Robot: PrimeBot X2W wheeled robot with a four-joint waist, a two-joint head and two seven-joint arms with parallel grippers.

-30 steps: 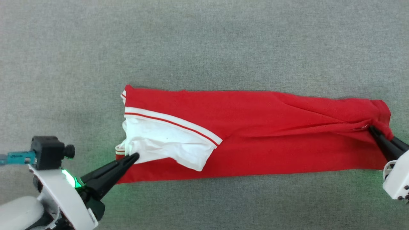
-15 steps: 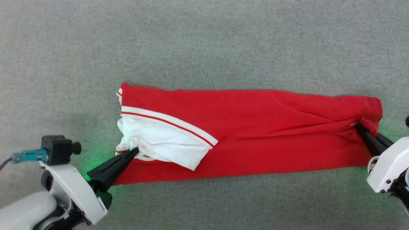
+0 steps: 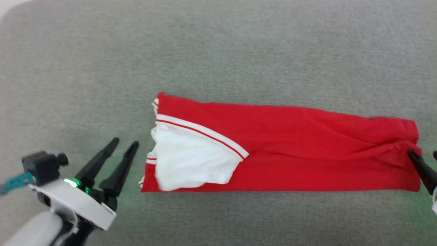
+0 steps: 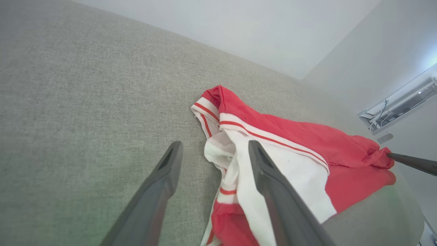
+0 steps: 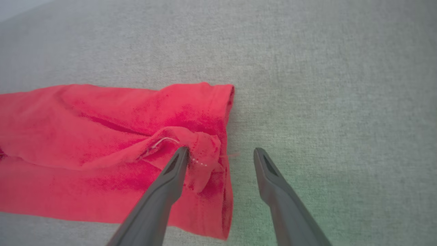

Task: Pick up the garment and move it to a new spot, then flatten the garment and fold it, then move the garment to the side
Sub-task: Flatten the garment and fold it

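The garment (image 3: 307,147) lies flat on the grey fabric surface as a long red strip, folded lengthwise, with a white sleeve (image 3: 191,160) and striped trim on top at its left end. My left gripper (image 3: 126,141) stands open just left of that end, clear of the cloth. In the left wrist view the garment's (image 4: 290,136) striped edge shows between its open fingers. My right gripper (image 3: 422,153) is open at the garment's right end. In the right wrist view, the left finger of the right gripper (image 5: 221,149) rests by a raised wrinkle of the garment (image 5: 85,119).
The grey surface (image 3: 218,51) stretches wide on all sides of the garment. A pale corner (image 3: 8,5) shows at the far left. The left wrist view shows a white wall (image 4: 273,30) beyond the surface and a white fixture (image 4: 399,106) at the right.
Both grippers have opened and let go of the garment's ends. The left gripper has drawn back to the left of the cloth. The camera has shifted, and the garment now lies slack.
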